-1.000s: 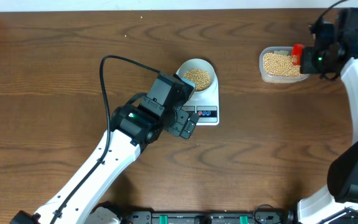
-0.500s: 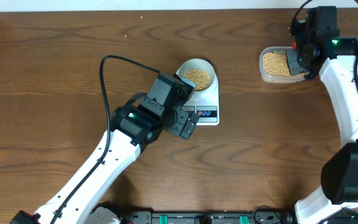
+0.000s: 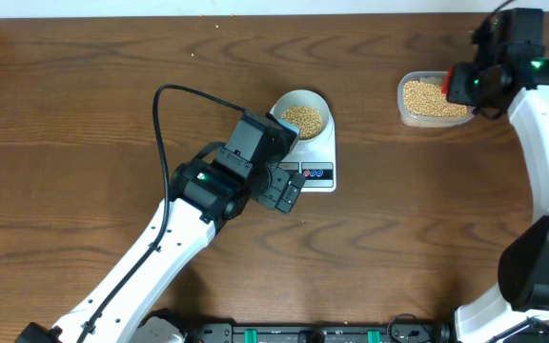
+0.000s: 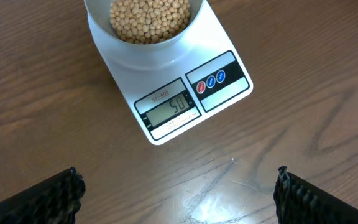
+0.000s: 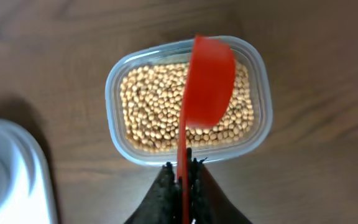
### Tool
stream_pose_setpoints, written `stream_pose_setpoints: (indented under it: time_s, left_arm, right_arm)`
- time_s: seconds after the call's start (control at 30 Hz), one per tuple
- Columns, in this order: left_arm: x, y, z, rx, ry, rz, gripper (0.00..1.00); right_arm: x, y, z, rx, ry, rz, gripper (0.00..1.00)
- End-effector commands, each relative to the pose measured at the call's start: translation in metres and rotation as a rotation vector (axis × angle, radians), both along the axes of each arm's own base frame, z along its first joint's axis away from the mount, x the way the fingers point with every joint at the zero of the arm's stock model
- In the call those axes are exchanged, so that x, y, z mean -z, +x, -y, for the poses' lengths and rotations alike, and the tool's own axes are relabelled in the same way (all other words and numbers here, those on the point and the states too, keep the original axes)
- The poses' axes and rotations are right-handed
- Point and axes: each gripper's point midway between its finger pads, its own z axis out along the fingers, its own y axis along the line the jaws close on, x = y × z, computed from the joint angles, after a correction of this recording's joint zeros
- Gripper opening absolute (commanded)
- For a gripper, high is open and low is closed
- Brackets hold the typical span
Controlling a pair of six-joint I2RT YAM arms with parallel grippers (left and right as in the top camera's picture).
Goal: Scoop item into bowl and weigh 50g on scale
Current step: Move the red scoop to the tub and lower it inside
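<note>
The bowl (image 3: 285,101) stands on the scale (image 3: 319,152), filled with tan beans (image 3: 303,118). In the left wrist view the scale's display (image 4: 169,107) reads 50. My left gripper (image 4: 178,177) hovers just in front of the scale, open, with only bare wood between its fingers. My right gripper (image 5: 183,167) is shut on the handle of a red scoop (image 5: 209,81). The scoop hangs over the clear tub (image 5: 114,93) of beans (image 5: 148,106) at the back right, and I cannot tell whether it holds any.
The left arm (image 3: 198,191) and its black cable (image 3: 160,114) cross the table's left half. The right arm (image 3: 541,124) runs along the right edge. A blurred white shape (image 5: 11,174) shows at the left of the right wrist view.
The right wrist has shifted slightly and turned while keeping the red scoop over the tub. The left arm, bowl and scale have not moved.
</note>
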Motion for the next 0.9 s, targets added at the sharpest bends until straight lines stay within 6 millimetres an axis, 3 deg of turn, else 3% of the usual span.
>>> stream_pose_setpoints:
  time_s: [0.0,0.17,0.57,0.87]
  left_arm:
    - [0.002,-0.001,-0.001,0.011,0.004,-0.007,0.99]
    - [0.002,-0.001,-0.001,0.011,0.004,-0.007,0.99]
    - [0.002,-0.001,-0.001,0.011,0.003,-0.007,0.99]
    - [0.002,-0.001,-0.001,0.011,0.003,-0.007,0.99]
  right_arm:
    - [-0.002,0.005,0.0,0.18,0.177,0.011,0.15]
    - [0.005,0.01,-0.013,0.204,0.33,0.021,0.16]
    - [0.026,0.018,-0.013,0.311,0.407,0.052,0.12]
    - [0.041,-0.007,0.007,0.385,0.406,-0.055,0.34]
